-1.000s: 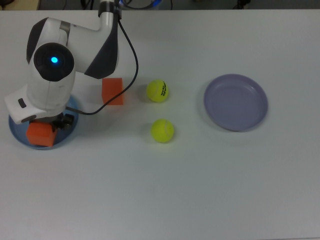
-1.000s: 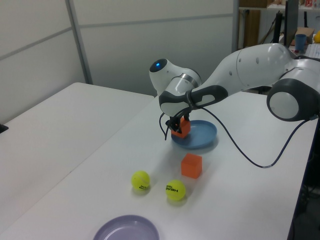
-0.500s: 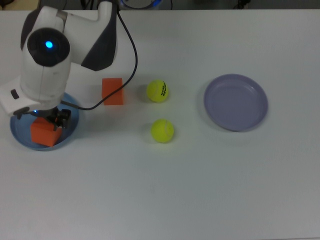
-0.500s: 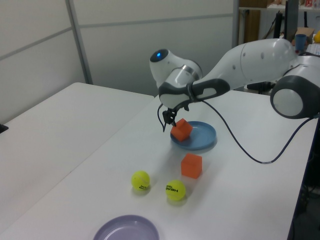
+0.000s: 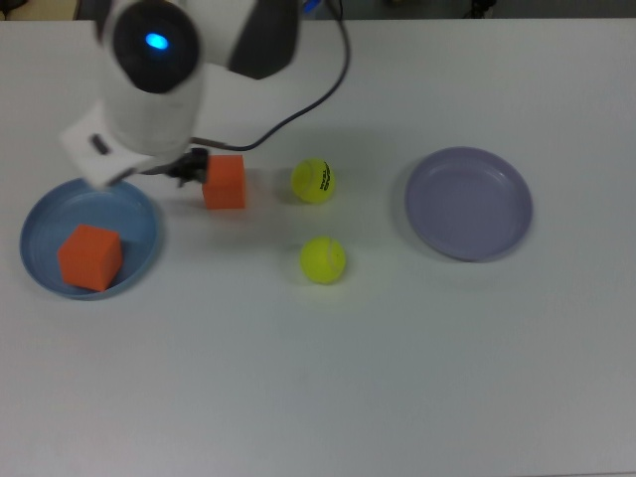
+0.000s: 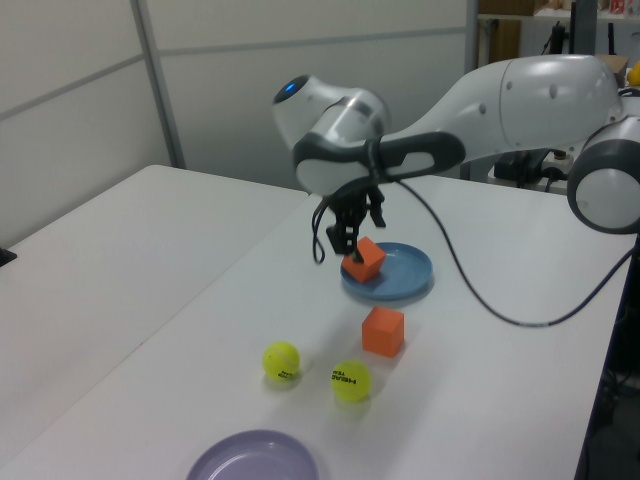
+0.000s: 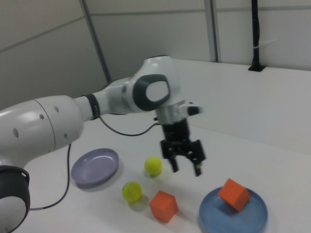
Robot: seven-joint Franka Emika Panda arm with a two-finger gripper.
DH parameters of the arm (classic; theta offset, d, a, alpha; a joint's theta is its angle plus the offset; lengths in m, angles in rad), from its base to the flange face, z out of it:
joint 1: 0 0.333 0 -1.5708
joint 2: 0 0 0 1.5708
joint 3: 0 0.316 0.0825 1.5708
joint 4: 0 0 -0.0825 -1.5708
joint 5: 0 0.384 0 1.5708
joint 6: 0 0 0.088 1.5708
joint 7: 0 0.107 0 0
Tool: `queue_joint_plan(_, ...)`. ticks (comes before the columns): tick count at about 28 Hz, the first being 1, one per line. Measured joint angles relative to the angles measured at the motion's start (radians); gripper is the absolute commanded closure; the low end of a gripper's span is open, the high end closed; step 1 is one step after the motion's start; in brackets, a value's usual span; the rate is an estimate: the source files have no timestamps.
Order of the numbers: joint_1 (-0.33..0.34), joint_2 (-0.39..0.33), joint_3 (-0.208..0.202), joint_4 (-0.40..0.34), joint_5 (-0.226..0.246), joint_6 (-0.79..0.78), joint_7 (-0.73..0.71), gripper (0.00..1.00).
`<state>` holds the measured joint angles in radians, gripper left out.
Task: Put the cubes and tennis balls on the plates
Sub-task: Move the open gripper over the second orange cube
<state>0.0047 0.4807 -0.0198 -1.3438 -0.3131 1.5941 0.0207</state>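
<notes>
Orange cubes (image 5: 90,257) (image 5: 225,182), yellow-green tennis balls (image 5: 314,181) (image 5: 323,259), blue plate (image 5: 139,214), lavender plate (image 5: 468,204), white table (image 5: 397,378).

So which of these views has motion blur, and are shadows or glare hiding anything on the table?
Top view: the arm is smeared by motion, the table things sharp. Left view: the claw blurred by motion, soft shadows under the tennis balls. Right view: the claw reads clearly, open and empty; faint shadow beside the orange cube. No glare hides anything.
</notes>
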Motion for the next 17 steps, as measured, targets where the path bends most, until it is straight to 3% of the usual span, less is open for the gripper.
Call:
queue_joint_plan(7, 0.093, 0.005, 0.000, -0.053, 0.000, -0.112, 0.000, 0.00)
queue_joint_plan(17, 0.120, 0.039, 0.000, -0.129, -0.019, -0.112, 0.000, 0.00)
